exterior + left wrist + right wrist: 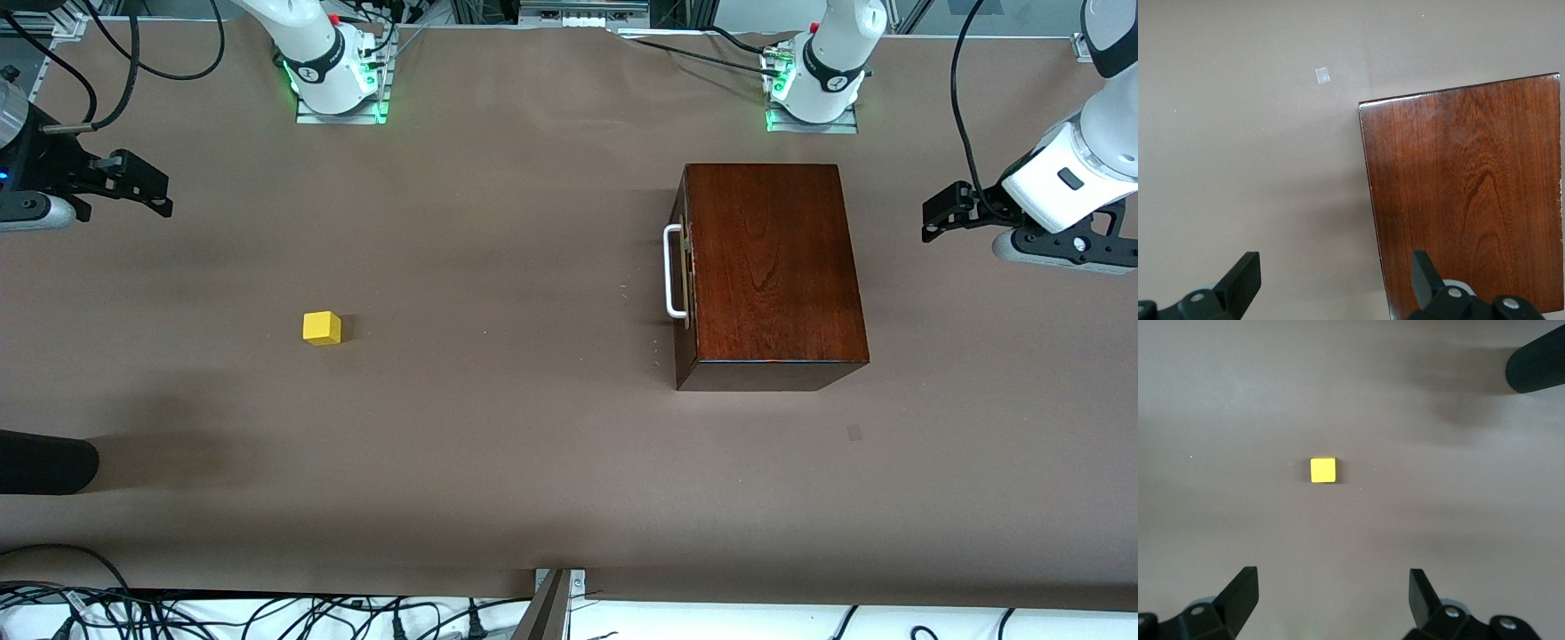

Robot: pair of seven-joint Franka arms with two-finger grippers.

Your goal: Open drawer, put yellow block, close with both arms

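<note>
Nothing done yet: glossy mahogany box's drawer (pixel 683 271) shut, small yellow cube (pixel 322 327) untouched on brown tabletop (pixel 498 427), well clear of wide-open, empty right pincer (pixel 133 191); left pincer (pixel 947 213) likewise agape, empty, beside box.

a brown table cover (pixel 533 444) is spanning the scene; black cables (pixel 267 613) are trailing along its near edge on white flooring, soft shadows lying across it.

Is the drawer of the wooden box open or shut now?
Shut. The drawer front sits flush with the wooden box; only its white handle sticks out.
</note>
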